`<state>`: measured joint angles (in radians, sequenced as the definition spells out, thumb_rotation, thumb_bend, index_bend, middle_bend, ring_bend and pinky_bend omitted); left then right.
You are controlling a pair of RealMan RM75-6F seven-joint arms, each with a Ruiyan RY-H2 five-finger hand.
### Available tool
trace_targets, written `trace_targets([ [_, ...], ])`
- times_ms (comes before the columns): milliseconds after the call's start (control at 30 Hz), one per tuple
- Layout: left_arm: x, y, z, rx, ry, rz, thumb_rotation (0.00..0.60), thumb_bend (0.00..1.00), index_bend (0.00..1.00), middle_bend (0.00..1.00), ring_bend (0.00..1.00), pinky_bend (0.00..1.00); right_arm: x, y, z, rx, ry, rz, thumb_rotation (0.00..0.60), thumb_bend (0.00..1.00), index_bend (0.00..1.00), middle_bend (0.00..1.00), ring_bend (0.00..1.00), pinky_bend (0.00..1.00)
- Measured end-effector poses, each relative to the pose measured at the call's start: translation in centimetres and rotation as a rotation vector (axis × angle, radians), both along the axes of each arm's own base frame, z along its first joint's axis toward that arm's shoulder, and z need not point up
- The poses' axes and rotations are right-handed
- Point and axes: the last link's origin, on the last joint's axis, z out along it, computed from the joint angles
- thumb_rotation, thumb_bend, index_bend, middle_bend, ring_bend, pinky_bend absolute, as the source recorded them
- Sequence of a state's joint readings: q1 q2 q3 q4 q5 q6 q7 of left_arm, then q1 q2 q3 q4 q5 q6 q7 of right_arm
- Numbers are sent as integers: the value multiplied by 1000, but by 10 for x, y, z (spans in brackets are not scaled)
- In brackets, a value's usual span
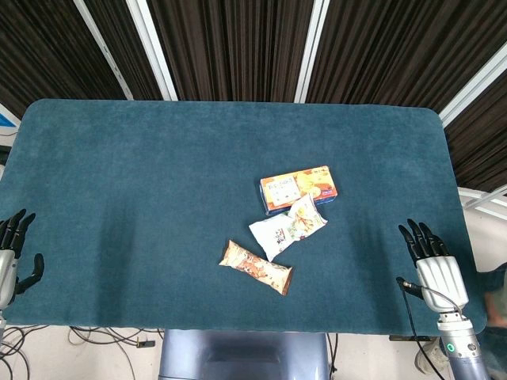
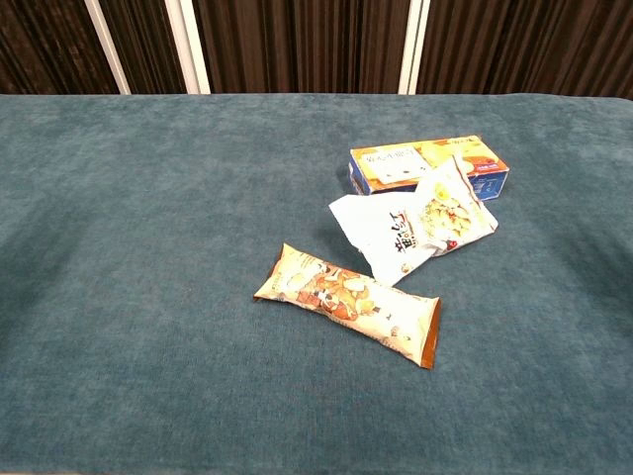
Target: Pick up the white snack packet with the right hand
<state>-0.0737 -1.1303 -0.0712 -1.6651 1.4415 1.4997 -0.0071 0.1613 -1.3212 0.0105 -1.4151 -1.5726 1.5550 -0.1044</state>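
The white snack packet point(image 1: 286, 227) point(image 2: 412, 231) lies flat near the middle of the teal table, leaning against an orange box point(image 1: 299, 189) point(image 2: 427, 164) behind it. A brown snack bar packet point(image 1: 256, 267) point(image 2: 348, 302) lies just in front of it. My right hand point(image 1: 432, 261) hovers above the table's right front edge, fingers spread and holding nothing, well to the right of the white packet. My left hand point(image 1: 14, 253) hovers above the left front edge, fingers apart and empty. Neither hand shows in the chest view.
The teal cloth table point(image 1: 142, 182) point(image 2: 148, 247) spreads wide to the left of the packets. Dark slatted panels with white bars point(image 1: 238, 47) stand behind the far edge. Cables point(image 1: 103, 339) hang below the front edge.
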Motion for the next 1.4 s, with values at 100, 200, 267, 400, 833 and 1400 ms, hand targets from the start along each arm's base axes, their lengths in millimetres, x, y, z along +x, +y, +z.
trace_targets([
  [100, 0, 0, 0, -1, 2, 0, 600, 546, 28, 0, 7, 23, 0, 0, 0, 4, -2, -3, 600, 11, 0, 0, 41, 207],
  [200, 0, 0, 0, -1, 3, 1, 600, 545, 28, 0, 7, 23, -1, 0, -1, 9, 1, -6, 600, 10, 0, 0, 42, 208],
  [267, 0, 0, 0, 1, 3, 2, 600, 546, 28, 0, 7, 23, -1, -1, -1, 14, -1, -8, 600, 11, 0, 0, 42, 208],
  [400, 0, -1, 1, 5, 4, 2, 600, 545, 28, 0, 7, 23, -3, -3, 0, 17, -13, -15, 600, 10, 0, 0, 42, 208],
  [833, 0, -1, 1, 5, 2, 1, 600, 546, 28, 0, 7, 23, -3, -1, 1, 29, -26, -18, 600, 10, 0, 0, 42, 207],
  [1400, 2, 2, -1, -11, -12, 7, 600, 546, 28, 0, 7, 23, 21, -41, 13, 192, -76, 117, 600, 11, 0, 0, 41, 207],
])
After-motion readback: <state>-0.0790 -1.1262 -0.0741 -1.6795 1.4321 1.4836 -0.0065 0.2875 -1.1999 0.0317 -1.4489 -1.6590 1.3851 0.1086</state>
